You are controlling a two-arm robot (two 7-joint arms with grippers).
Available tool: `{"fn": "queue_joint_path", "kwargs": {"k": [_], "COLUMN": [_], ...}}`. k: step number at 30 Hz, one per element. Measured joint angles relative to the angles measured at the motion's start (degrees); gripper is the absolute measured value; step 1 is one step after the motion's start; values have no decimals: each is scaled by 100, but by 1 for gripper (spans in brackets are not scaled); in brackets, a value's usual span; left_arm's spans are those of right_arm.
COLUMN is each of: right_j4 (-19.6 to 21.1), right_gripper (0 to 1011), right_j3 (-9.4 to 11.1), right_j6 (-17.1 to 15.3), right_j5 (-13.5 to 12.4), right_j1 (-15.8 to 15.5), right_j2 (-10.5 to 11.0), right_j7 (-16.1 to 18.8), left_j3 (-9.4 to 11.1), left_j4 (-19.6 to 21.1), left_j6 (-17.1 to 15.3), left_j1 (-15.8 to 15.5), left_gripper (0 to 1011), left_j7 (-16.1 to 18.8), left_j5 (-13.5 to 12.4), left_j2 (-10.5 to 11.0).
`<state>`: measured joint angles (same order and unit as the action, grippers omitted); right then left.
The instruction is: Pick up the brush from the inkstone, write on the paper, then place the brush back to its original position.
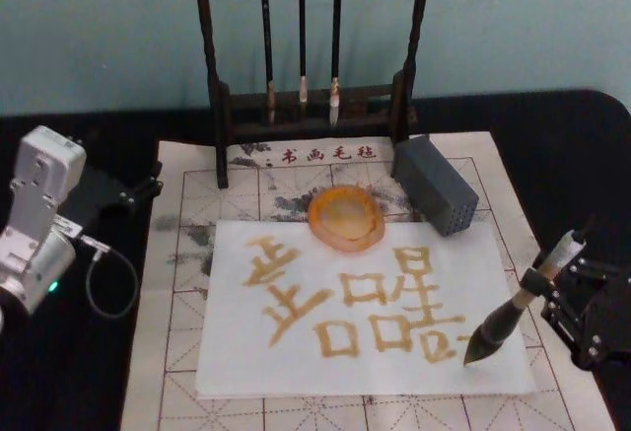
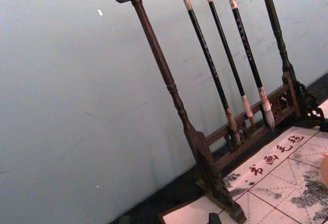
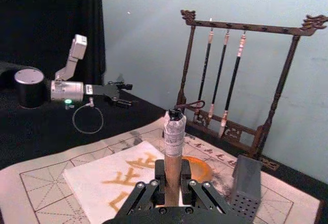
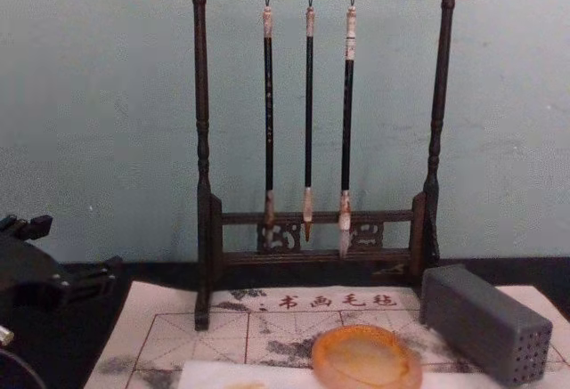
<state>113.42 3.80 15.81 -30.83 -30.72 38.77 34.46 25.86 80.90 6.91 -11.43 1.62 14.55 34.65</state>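
Right gripper [image 1: 545, 288], jaws closed on the brush [image 1: 498, 324], holds its tip at the near right corner of the paper [image 1: 296, 352]. Lift straight up before crossing the strokes to the inkstone [image 1: 345, 217] on its far edge. Left gripper [image 1: 153, 179], jaws apparently apart, parks at the counter's left edge.

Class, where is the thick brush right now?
The brush is at the head view's right, tilted in the right gripper, tip at the near right corner of the paper.
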Motion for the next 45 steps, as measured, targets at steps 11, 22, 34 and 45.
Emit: {"fn": "queue_joint_path", "kwargs": {"k": [11, 22, 34, 45], "right_j4": [32, -17, -12, 177], "right_gripper": [195, 195, 195, 195], "right_j3": [-41, 32, 192, 425], "right_j6": [14, 14, 31, 164], "right_j5": [32, 38, 52, -31], "right_j1": [-2, 13, -117, -505], "right_j2": [22, 10, 5, 0], "right_j7": [-9, -64, -77, 66], "left_j3": [0, 0, 0, 0], "left_j4": [0, 0, 0, 0], "left_j6": [0, 0, 0, 0], "left_j1": [0, 0, 0, 0], "left_gripper": [1001, 1001, 1001, 1001], "left_j7": [0, 0, 0, 0], "left_j5": [0, 0, 0, 0], "left_j2": [0, 0, 0, 0]}}
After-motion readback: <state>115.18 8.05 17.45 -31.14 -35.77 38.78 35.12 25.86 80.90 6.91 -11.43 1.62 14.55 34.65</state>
